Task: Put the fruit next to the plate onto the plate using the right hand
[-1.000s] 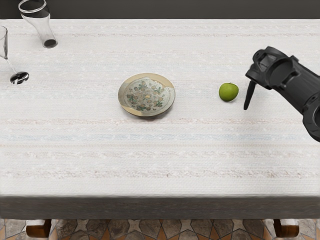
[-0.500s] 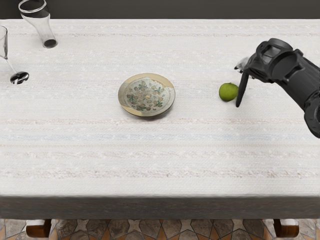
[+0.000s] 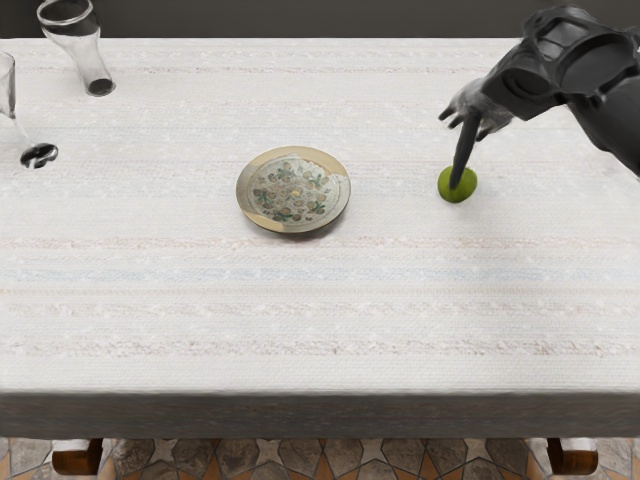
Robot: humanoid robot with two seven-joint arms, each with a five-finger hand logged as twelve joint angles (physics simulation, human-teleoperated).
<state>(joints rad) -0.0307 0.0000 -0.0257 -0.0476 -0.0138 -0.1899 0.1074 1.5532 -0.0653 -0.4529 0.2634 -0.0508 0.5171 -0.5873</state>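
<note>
A green round fruit (image 3: 449, 189) lies on the white tablecloth, to the right of the patterned plate (image 3: 244, 188), with a clear gap between them. My right hand (image 3: 466, 130) hovers just above and behind the fruit, its arm coming in from the top right. The fingers (image 3: 462, 158) are spread, and one long dark finger points straight down across the fruit's top. Nothing is grasped. I cannot tell whether that finger touches the fruit. The left arm does not show.
Two glasses stand at the far left: a tilted-looking tumbler (image 3: 82, 48) at the back and a stemmed glass (image 3: 22, 122) by the left edge. The table's front edge (image 3: 320, 395) runs across the lower part of the view.
The right hand has moved up and to the left, from beside the fruit's right side to above it. Its downward-pointing finger now crosses the fruit. Fruit and plate have not moved.
</note>
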